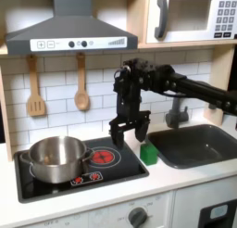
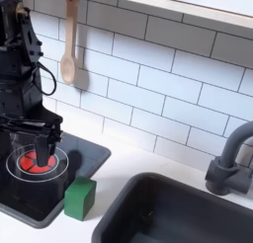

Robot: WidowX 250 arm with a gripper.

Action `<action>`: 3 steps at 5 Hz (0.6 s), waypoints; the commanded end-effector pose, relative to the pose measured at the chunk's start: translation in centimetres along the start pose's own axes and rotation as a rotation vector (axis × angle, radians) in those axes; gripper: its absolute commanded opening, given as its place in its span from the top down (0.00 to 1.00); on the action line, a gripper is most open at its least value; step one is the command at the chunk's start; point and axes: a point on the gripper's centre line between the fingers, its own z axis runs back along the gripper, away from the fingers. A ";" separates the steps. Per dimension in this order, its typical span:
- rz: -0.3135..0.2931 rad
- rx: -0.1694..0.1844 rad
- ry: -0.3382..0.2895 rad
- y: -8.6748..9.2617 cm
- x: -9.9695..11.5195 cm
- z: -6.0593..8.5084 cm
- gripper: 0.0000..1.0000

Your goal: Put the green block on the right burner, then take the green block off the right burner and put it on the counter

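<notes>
Your end effector [image 1: 128,133] hangs released, fingers spread, holding nothing, above the right burner [image 1: 102,157] at frame centre. The green block [image 1: 148,153] sits on the worktop [image 1: 176,175] beside the sink. The steel pot [image 1: 55,158], lower left, holds a small tan item.

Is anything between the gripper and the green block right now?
Nothing visible. The black gripper hangs open above the red-ringed right burner, and the small green block sits clear beside the stove panel on the off-white counter.

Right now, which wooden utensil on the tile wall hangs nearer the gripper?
The plain spoon, in the first exterior view's right of the pair; the slotted spatula hangs farther from the gripper.
</notes>
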 end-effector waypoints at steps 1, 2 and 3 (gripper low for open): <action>0.010 0.020 0.022 1.4 -0.6 -1.0 0.00; 0.031 0.023 0.037 2.2 -0.9 -1.5 0.00; 0.033 0.034 0.026 2.2 -0.9 -1.1 0.00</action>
